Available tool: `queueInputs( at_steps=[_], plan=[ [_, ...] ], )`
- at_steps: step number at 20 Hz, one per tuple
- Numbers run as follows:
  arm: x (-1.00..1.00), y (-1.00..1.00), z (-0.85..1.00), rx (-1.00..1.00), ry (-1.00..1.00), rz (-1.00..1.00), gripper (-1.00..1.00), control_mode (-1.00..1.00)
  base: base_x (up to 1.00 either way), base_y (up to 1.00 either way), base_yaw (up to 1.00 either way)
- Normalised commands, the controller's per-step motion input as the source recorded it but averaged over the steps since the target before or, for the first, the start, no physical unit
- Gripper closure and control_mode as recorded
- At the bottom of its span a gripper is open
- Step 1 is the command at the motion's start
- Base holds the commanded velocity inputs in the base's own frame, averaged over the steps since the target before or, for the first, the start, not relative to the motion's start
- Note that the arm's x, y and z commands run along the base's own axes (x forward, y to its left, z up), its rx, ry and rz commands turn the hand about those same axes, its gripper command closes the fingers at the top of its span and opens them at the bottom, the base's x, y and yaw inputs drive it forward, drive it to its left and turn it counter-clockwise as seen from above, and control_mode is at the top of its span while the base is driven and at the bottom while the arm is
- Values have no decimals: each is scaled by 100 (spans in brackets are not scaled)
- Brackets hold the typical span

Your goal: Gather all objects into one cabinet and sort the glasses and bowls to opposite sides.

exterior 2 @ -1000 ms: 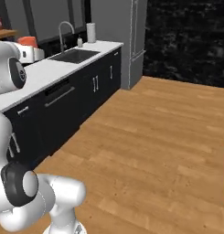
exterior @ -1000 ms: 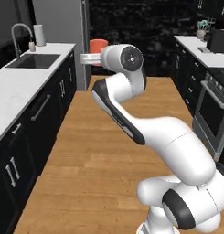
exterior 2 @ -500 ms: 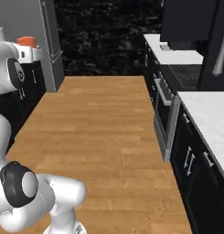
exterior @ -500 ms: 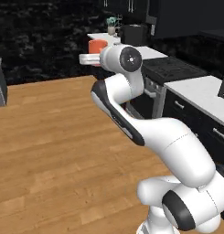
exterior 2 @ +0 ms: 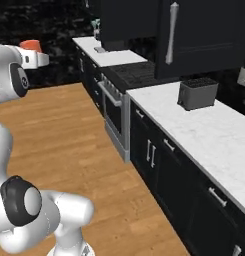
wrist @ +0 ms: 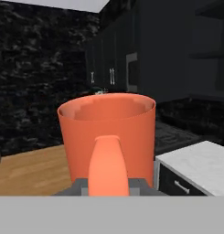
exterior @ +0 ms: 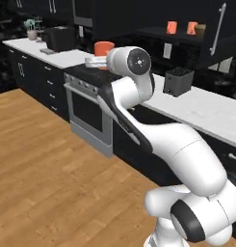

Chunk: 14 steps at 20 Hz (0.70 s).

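Orange mug (wrist: 107,137) is riding clenched in your tool (exterior: 96,61) while the base is swinging toward the open cabinet (exterior: 179,36), two mugs (exterior: 171,27) waiting inside.

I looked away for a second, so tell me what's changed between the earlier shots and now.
The base has swung round: the sink counter gave way to the stove and the open cabinet holding two mugs. Nothing was grabbed or released. The gripper stays shut on the orange mug, carried high.
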Motion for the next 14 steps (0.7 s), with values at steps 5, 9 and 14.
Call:
queueInputs(
  at_steps=[5, 9, 14],
  plan=[
    [0, 0, 0, 0, 0, 0, 100, 100, -18, -38, -59],
    [0, 0, 0, 0, 0, 0, 100, 100, -11, -30, -37],
    [0, 0, 0, 0, 0, 0, 100, 100, 2, 22, -3]
  ],
)
